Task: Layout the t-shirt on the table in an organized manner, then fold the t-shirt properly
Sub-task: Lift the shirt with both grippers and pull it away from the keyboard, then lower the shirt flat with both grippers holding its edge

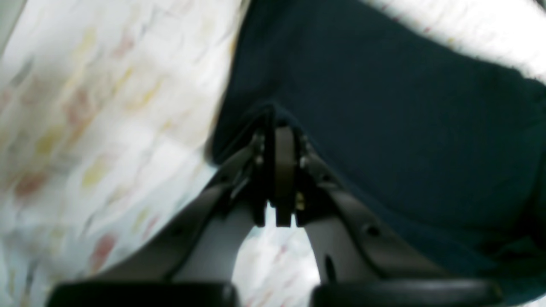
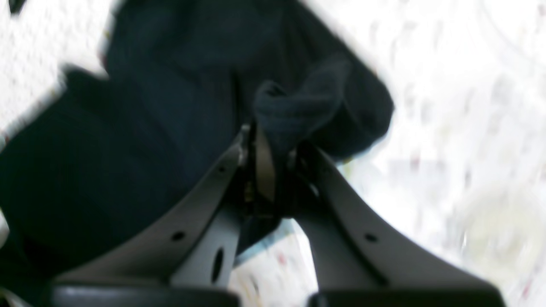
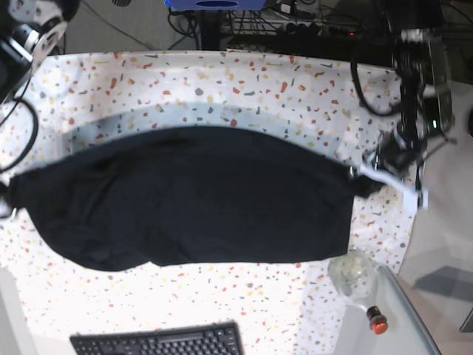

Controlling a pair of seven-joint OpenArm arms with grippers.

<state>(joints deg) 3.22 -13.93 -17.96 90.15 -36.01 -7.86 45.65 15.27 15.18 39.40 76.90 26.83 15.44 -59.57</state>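
Note:
The black t-shirt (image 3: 192, 196) is stretched wide across the speckled table (image 3: 244, 81) and casts a grey shadow band behind its far edge. My left gripper (image 3: 362, 177) is at the shirt's right end in the base view. In the left wrist view the left gripper (image 1: 277, 121) is shut on the t-shirt (image 1: 384, 128) edge. In the right wrist view my right gripper (image 2: 266, 128) is shut on a bunched fold of the t-shirt (image 2: 128, 149). That end of the shirt reaches the left edge of the base view, where the right gripper is hidden.
A black keyboard (image 3: 159, 342) lies at the table's front edge. A clear round container (image 3: 353, 272) and a small red-capped object (image 3: 377, 322) sit at the front right, beside a grey side surface (image 3: 436, 296). Cables and equipment (image 3: 295, 22) line the back.

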